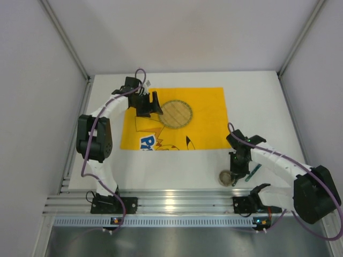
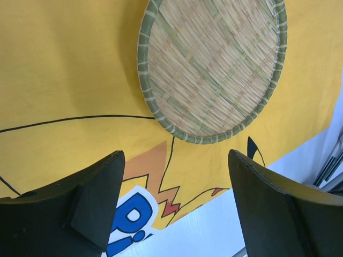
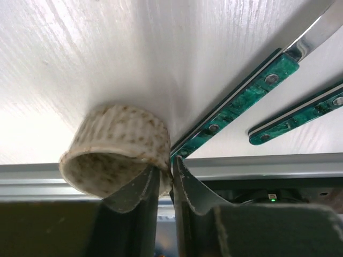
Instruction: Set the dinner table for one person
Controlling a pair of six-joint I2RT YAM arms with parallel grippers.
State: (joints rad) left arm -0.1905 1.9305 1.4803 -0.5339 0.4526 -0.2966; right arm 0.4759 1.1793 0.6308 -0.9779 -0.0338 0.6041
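Right fingers [image 3: 140, 193] were narrow, pinching the rim of the speckled cup [image 3: 115, 142] at the worktop's [image 1: 257, 107] near-right edge. Green-handled cutlery [image 3: 241, 101] lay just right, long axes angled far-right. Left fingers [image 2: 96, 198] were wide and empty above the woven tray [image 2: 211, 64] on the yellow mat [image 1: 209, 118].

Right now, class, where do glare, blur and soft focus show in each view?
Top external: glare streaks the aluminium rail. Left wrist: woven tray sharp, left fingers soft. Right wrist: cup slightly blurred, bright wash on the table.

Rim of speckled cup [image 3: 120, 140] between right jaws, green-handled cutlery [image 3: 242, 100] just beside.
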